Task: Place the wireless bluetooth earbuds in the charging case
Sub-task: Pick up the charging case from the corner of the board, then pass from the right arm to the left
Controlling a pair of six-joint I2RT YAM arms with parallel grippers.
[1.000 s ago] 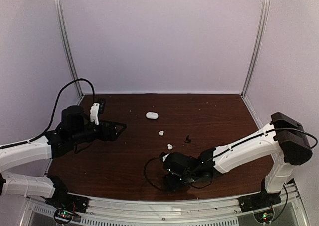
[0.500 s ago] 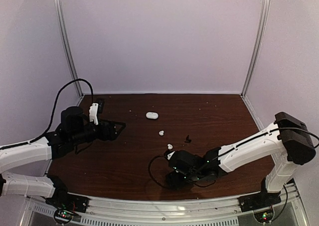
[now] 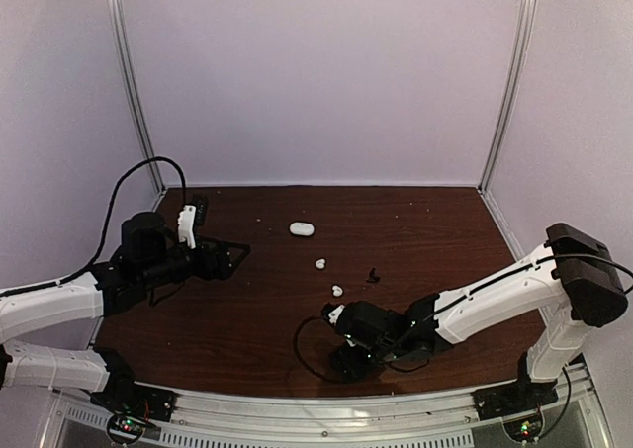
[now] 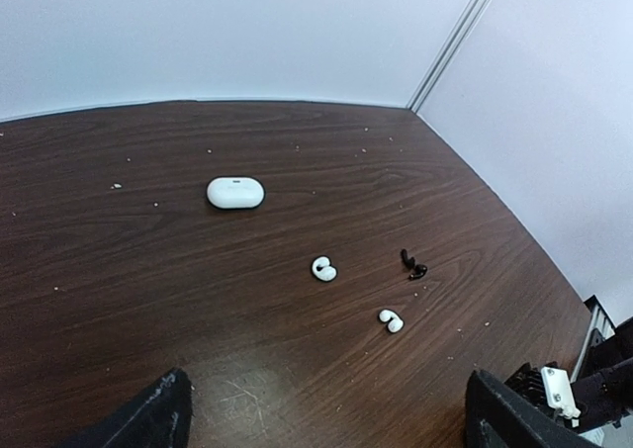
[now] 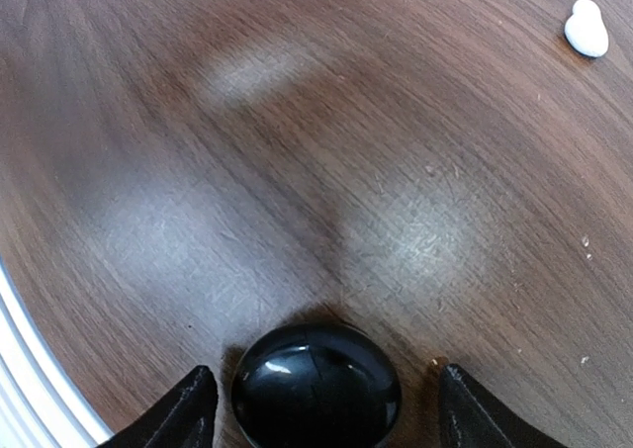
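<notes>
Two white earbuds [image 3: 319, 264] [image 3: 337, 291] and a small black earbud [image 3: 373, 275] lie loose mid-table; they also show in the left wrist view [image 4: 323, 268] [image 4: 391, 320] [image 4: 412, 264]. A white oval case [image 3: 302, 229] [image 4: 235, 192] lies closed farther back. A glossy black round case [image 5: 316, 384] sits closed on the table between my right gripper's open jaws, touching neither finger. My right gripper [image 3: 346, 355] [image 5: 326, 413] is low near the front edge. My left gripper [image 3: 233, 255] [image 4: 326, 423] is open and empty, held above the table's left side.
One white earbud [image 5: 586, 28] shows at the top right of the right wrist view. The metal front rail [image 3: 326, 408] runs just beyond the right gripper. A black cable [image 3: 302, 344] loops beside the right wrist.
My right arm has shifted slightly right and toward the front edge, its gripper staying over the black case. The left arm and the earbuds have not moved.
</notes>
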